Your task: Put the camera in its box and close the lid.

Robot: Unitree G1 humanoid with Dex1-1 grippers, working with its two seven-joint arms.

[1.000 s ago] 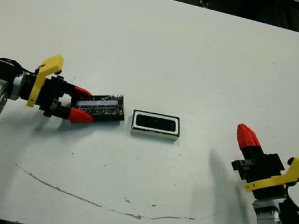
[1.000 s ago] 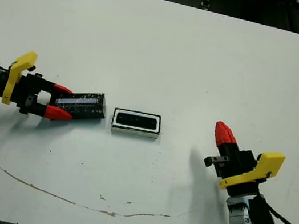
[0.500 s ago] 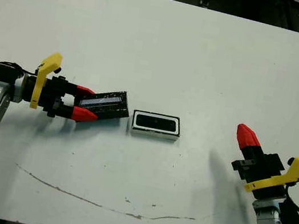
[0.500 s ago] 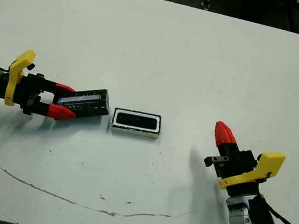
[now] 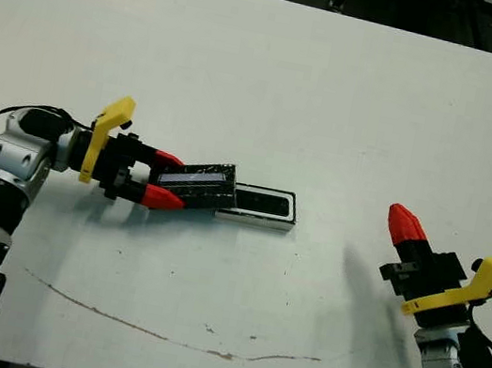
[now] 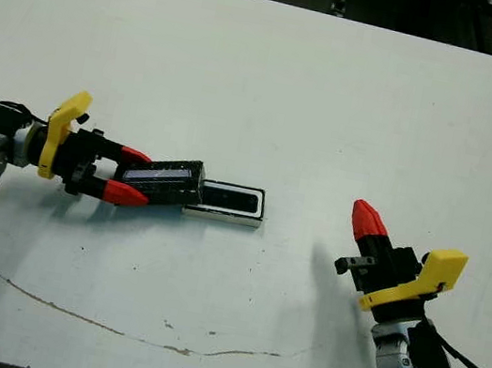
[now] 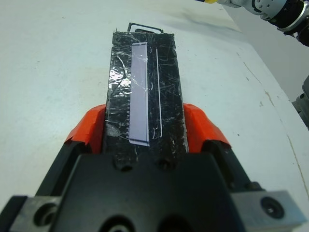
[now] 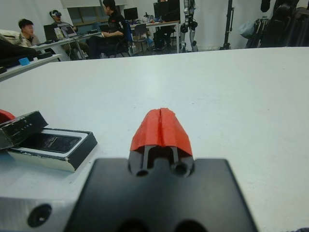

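- The jaws of the left gripper are closed on the lid, one red finger on each long side of it, gripping the end that is nearest to the wrist.
- The jaws of the right gripper are pressed together, tip against tip, and they hold nothing.
- The right gripper is at the near right part of the table, well apart from the other things, and its red tip points up and toward the far side.
- A thin brown curved mark lies on the table close to the near edge, between the two arms.
- The lid is a black slab with silvery foil marks and a pale strip along its length. It is tilted, and its free end reaches over the left end of the box.
- The box sits near the middle of the table, just to the right of the left gripper. Its right part is uncovered.
- The camera lies inside the box as a dark bar; in the right wrist view its dark top shows within the white walls.
- Beyond the far edge of the table, in the right wrist view, people sit at desks.
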